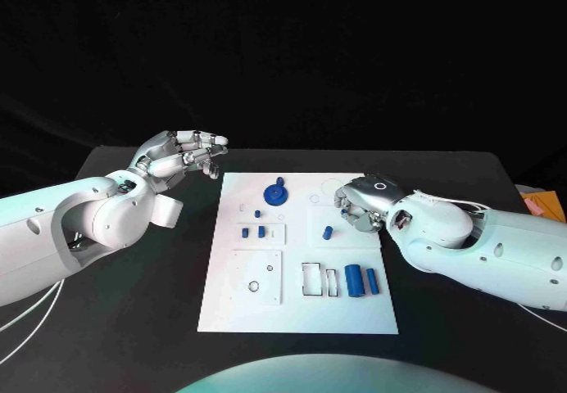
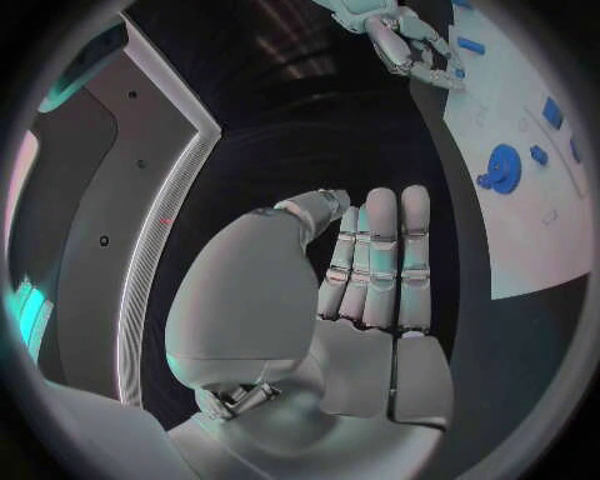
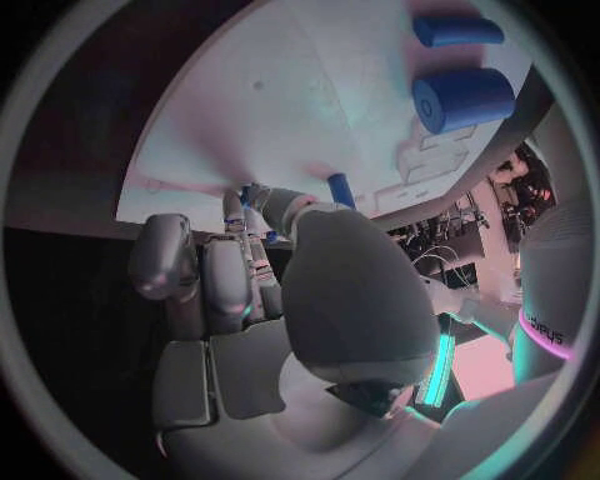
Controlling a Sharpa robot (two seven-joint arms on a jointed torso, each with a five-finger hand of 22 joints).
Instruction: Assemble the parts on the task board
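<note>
Head view: small blue peg (image 1: 326,232) just beside right fingers (image 1: 352,217).

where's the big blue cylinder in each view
Head view: the big blue cylinder lies on the task board, near the robot, beside a thinner blue bar.
Left wrist view: I cannot make it out.
Right wrist view: the cylinder lies beyond the right robot hand, next to the bar.
Shared landmark: that thinner blue bar.
</note>
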